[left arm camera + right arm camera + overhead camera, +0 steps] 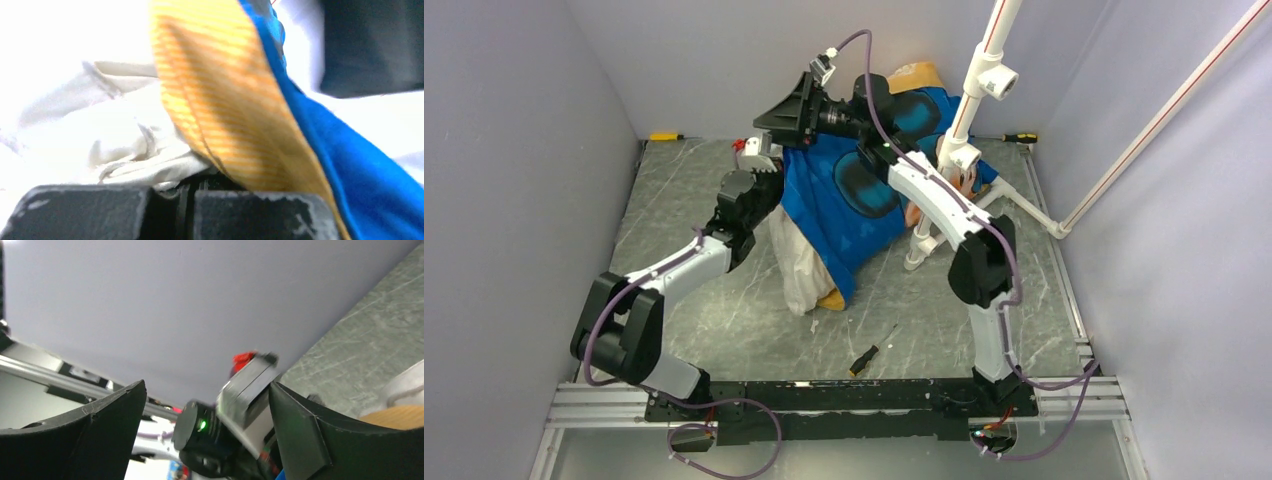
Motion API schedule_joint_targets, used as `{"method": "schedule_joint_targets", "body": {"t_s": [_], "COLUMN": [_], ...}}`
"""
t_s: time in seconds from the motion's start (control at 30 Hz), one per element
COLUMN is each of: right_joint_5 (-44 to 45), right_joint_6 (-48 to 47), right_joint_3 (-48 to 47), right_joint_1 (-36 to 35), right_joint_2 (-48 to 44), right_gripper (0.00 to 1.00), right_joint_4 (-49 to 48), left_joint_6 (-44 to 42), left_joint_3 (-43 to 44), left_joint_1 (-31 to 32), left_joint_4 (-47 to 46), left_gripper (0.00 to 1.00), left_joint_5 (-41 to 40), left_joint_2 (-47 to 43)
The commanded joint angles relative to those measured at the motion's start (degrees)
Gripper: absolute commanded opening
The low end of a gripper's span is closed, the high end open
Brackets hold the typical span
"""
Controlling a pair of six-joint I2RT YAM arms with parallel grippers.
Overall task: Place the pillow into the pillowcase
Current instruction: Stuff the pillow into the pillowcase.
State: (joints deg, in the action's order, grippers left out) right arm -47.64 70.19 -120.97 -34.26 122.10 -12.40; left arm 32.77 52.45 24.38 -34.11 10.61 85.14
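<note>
Pinching narrow, my left hand grips the pillowcase by its edge, orange side facing the wrist camera. My right hand gapes wide, holding nothing. The pillowcase slants from near-left to far-right, and the pillow pokes out of its near end. Open counter lies nearest me; the white post and back wall crowd the far side.
</note>
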Motion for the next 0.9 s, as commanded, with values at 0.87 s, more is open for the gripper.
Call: {"method": "schedule_joint_targets", "body": {"t_s": [0.87], "right_joint_5": [41.0], "right_joint_6": [-52.7], "right_joint_3": [29.5], "right_joint_1": [-2.4], "right_joint_2": [-37.6], "right_gripper": [0.95], "right_joint_4": [30.9], "left_joint_6": [6.3], "left_joint_3": [-5.2], "left_joint_1": [-4.8], "left_joint_4": [13.5], "left_gripper": [0.00], "left_joint_5": [-0.1], "left_joint_2": [-10.6]}}
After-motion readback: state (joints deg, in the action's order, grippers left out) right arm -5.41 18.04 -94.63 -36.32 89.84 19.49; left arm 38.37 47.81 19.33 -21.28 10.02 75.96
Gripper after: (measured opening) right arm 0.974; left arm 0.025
